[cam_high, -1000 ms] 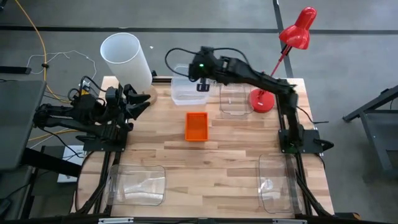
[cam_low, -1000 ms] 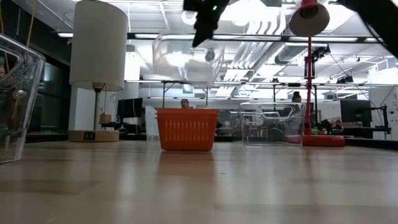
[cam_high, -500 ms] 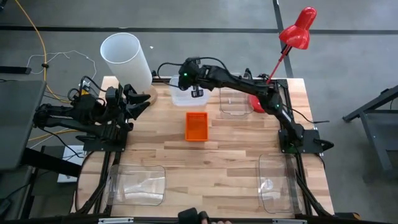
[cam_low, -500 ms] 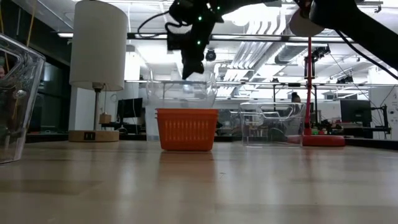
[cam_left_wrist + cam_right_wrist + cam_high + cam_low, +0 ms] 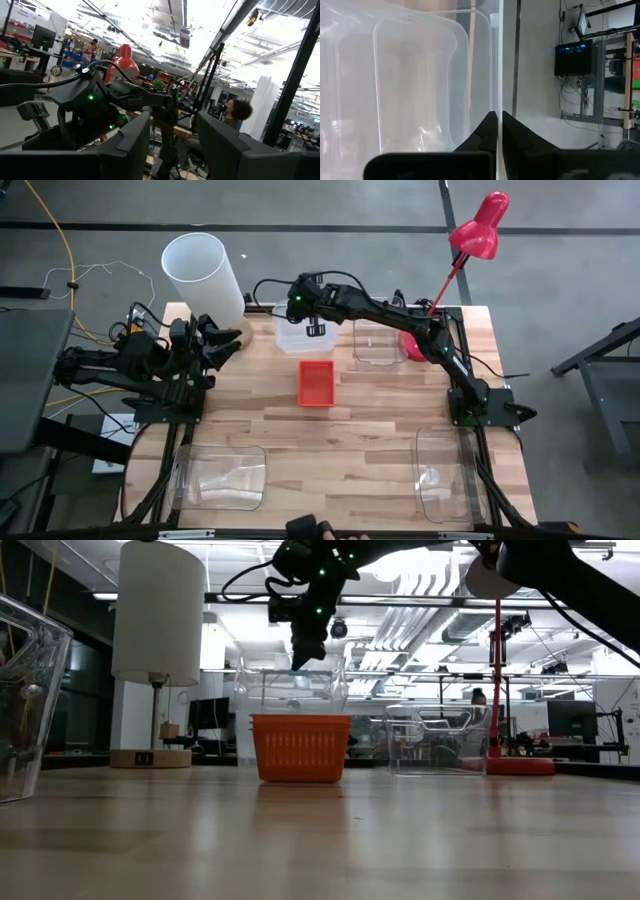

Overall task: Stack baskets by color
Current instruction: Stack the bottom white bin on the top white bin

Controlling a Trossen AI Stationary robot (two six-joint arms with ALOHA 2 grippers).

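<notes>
your right end effector [image 5: 497,120] was clenched on the rim of the clear bin [image 5: 296,328] hanging just below it, over the surface's [image 5: 340,440] far edge. you did best lowering level, then releasing. left end effector [image 5: 222,340] waited, half open, empty.

A clear bin [image 5: 297,330] sits just behind the small basket [image 5: 315,383], mid-table.

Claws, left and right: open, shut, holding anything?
Left claw: open, empty, parked at the table's left edge.
Right claw: shut on the rim of the clear bin at the table's far side.
</notes>
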